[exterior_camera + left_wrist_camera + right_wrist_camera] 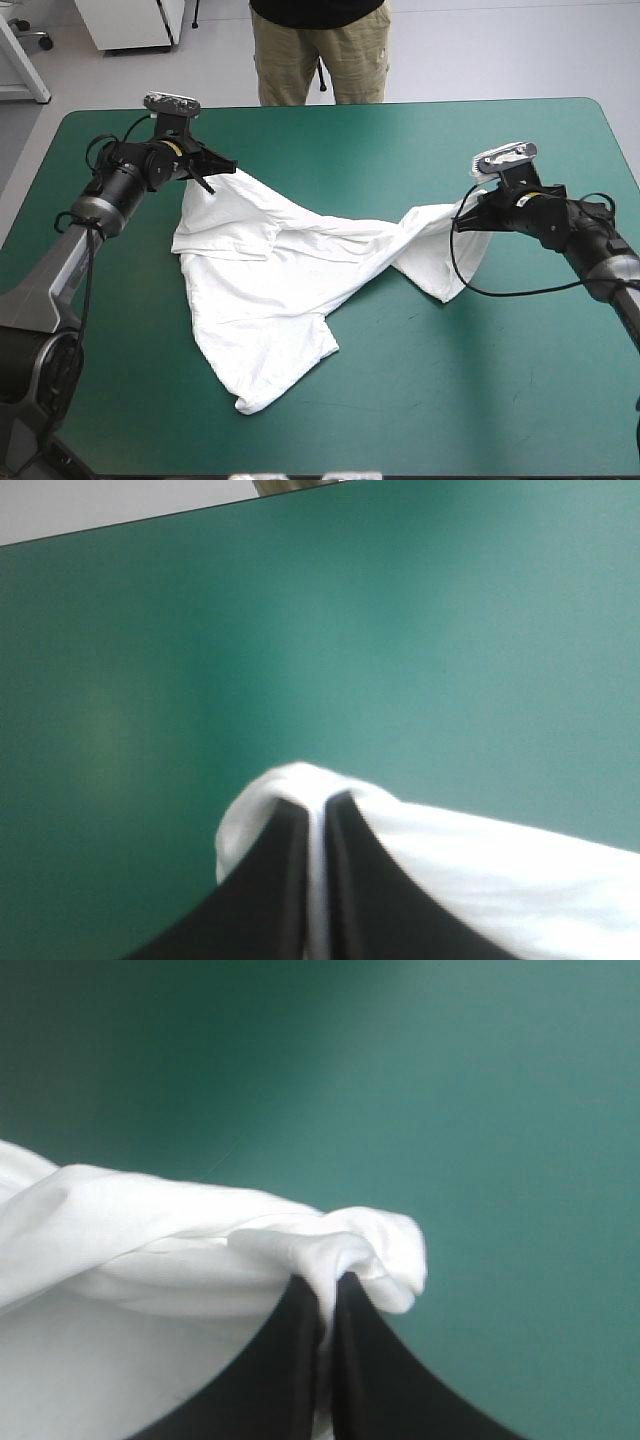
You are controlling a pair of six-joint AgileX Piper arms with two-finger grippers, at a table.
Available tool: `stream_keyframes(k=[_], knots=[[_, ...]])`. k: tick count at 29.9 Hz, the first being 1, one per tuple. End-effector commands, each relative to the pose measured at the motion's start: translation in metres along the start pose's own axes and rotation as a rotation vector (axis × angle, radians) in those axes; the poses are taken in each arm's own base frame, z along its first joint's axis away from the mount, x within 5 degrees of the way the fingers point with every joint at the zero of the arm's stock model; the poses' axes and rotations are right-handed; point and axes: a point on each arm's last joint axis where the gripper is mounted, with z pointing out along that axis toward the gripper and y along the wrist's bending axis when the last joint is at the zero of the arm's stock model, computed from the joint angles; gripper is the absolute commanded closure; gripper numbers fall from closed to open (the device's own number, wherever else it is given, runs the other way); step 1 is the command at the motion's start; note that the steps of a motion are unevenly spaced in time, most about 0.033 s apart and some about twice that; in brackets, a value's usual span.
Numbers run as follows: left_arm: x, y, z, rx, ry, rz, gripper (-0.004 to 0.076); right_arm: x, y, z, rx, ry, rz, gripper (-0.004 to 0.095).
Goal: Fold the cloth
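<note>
Centre-left of high view: T-shirt [265, 290] partly spread on teal-green cover [450, 400], held edge strung left-right between arms. Left gripper [228, 168] clamped on upper-left corner; right gripper [460, 222] clamped on twisted right end. Bulk lies lower left, nearer left arm.

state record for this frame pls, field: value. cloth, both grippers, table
item: T-shirt, white, short-sleeved
cloth state: not folded; pulled up at two ends, the rest rumpled and lying on the table
left gripper: shut on the T-shirt, cloth bunched over its fingertips, at the shirt's far left end
right gripper: shut on the T-shirt, holding a twisted end on the right side
span: cloth stretches between the two grippers, narrowed and twisted toward the right one
table cover: teal-green, nothing else seen on it
</note>
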Motion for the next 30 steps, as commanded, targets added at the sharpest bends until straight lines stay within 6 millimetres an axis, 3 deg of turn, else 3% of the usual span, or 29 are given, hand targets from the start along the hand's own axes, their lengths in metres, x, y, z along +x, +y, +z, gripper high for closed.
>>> stream_keyframes(k=[1, 4, 8, 11, 14, 16, 22, 26, 30], knots=[[-0.017, -0.001, 0.001, 0.013, -0.130, -0.045, 0.0733, -0.018, -0.011, 0.008, 0.079, -0.132, -0.026, 0.0921], [-0.011, -0.003, 0.021, 0.022, -0.093, -0.060, 0.0733, -0.017, -0.013, 0.026, 0.068, -0.090, -0.027, 0.0855], [-0.010, -0.003, 0.032, 0.026, -0.078, -0.066, 0.0686, -0.016, -0.014, 0.042, 0.044, -0.032, -0.027, 0.0621], [-0.015, -0.003, 0.029, 0.026, -0.079, -0.052, 0.0504, -0.019, -0.014, 0.042, 0.044, -0.034, -0.030, 0.0453], [-0.025, -0.001, 0.019, 0.023, -0.064, -0.033, 0.0254, -0.025, -0.016, 0.032, 0.056, -0.039, -0.055, 0.0438], [-0.037, 0.000, 0.005, 0.017, -0.046, -0.024, 0.0150, -0.033, -0.019, 0.019, 0.072, -0.052, -0.046, 0.0439], [-0.061, 0.005, -0.066, 0.009, 0.019, -0.003, 0.0174, -0.061, -0.033, -0.058, 0.105, -0.120, 0.052, 0.0439], [-0.051, -0.002, -0.106, 0.096, 0.059, 0.011, 0.0216, -0.066, -0.024, -0.110, 0.078, -0.155, 0.086, 0.0439], [-0.020, -0.006, -0.137, 0.128, 0.089, -0.016, 0.0217, -0.067, -0.013, -0.156, 0.056, -0.244, 0.099, 0.0440]])
